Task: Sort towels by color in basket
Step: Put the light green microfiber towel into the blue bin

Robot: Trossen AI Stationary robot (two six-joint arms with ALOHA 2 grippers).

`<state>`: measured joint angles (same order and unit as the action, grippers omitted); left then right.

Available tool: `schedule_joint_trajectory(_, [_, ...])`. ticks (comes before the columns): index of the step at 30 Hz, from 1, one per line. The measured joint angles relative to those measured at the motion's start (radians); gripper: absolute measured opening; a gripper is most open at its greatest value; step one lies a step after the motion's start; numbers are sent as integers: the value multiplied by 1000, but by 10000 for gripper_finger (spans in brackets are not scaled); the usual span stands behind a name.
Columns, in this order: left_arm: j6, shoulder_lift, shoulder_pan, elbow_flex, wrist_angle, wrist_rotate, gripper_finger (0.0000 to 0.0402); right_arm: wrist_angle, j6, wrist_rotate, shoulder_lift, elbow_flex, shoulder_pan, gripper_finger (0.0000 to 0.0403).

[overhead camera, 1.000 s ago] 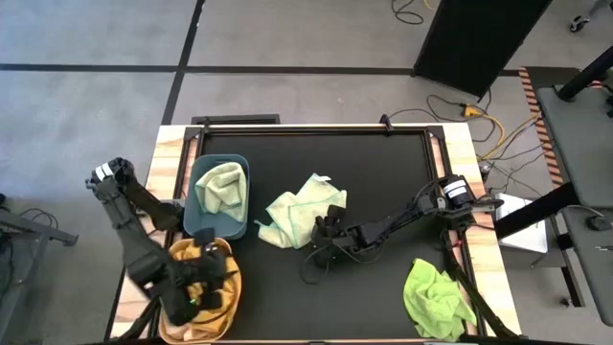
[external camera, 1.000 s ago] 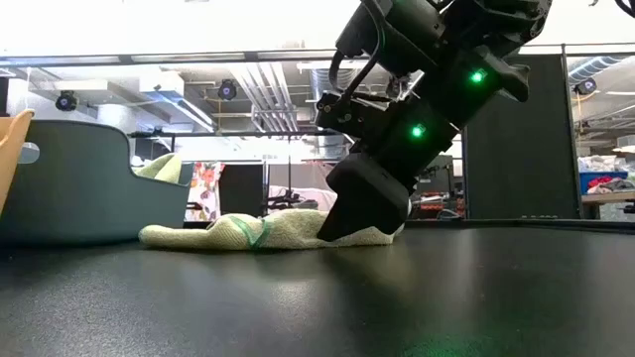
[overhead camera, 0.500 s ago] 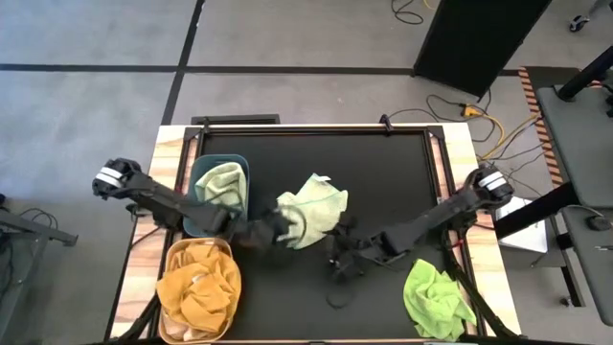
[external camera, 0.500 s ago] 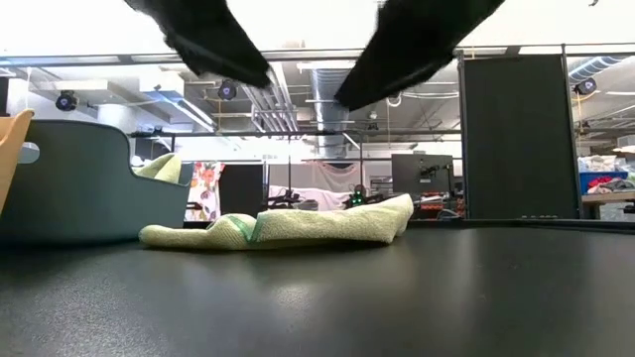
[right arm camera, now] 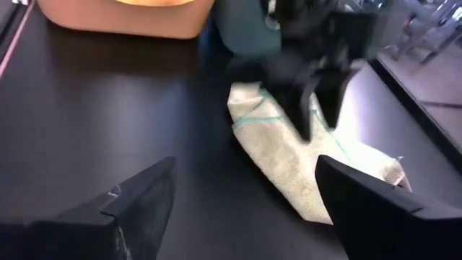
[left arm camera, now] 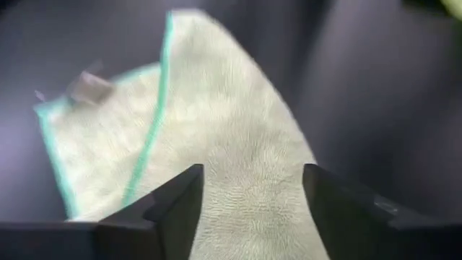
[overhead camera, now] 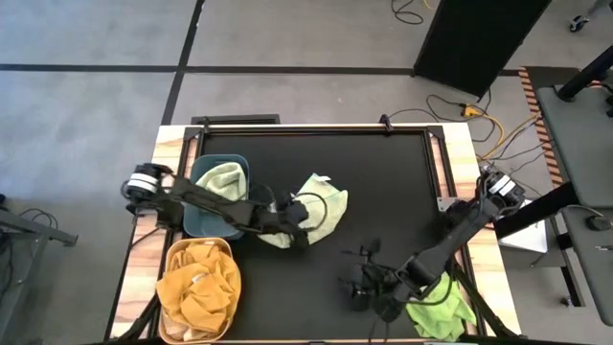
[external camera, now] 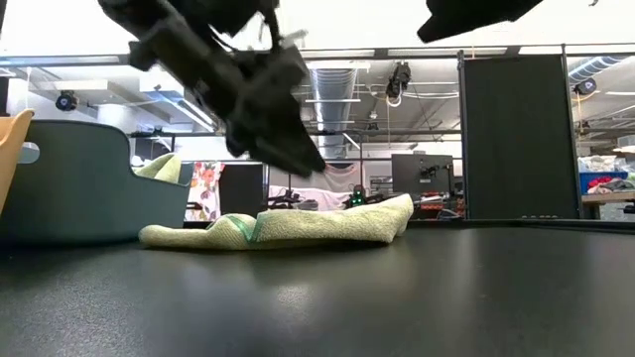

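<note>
At the middle of the black table [overhead camera: 383, 182], the left gripper [overhead camera: 299, 230] hangs with fingers spread over a pale mint towel [overhead camera: 321, 206], soft, light cloth probably best pinched at a raised fold, while the right gripper [overhead camera: 362, 287] waits wide open nearby.

Fuzzy cloth towel [left arm camera: 238, 180] (teal-stitched edge); glossy black tabletop [external camera: 417, 297].
</note>
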<state>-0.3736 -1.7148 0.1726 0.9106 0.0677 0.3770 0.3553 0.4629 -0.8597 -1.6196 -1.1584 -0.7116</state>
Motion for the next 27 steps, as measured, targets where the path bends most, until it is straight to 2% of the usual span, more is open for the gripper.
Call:
schedule_joint_trajectory(6, [-61,-185,-22,102,-87,-37,280,6,18,-14,0,0,-17,329])
schedule_joint_trajectory(9, [-130,-251,-52,154,-140,-58,286,10,26,-14,-1,2,-16,329])
schedule_joint_trajectory(12, [-138,-299,-73,192,-197,-76,275,9,25,-13,-1,2,-15,324])
schedule_joint_trajectory(14, [-128,-316,-74,211,-224,-72,252,12,27,-8,-1,2,-15,321])
schedule_joint_trajectory(16, [-114,-322,-75,221,-236,-72,212,15,27,-5,-1,3,-15,317])
schedule_joint_trajectory(18, [-97,-322,-76,223,-246,-73,157,15,28,-5,-1,3,-15,313])
schedule_joint_trajectory(21, [-65,-297,-77,235,-298,-82,51,16,24,-5,-1,3,-16,305])
schedule_joint_trajectory(22, [-61,-279,-77,241,-324,-82,28,16,18,-5,-1,3,-16,303])
schedule_joint_trajectory(25, [-43,-212,-70,258,-456,-75,23,16,12,-4,-1,3,-17,297])
schedule_joint_trajectory(27, [-29,-144,-51,289,-544,-4,22,16,12,-3,-1,3,-17,293])
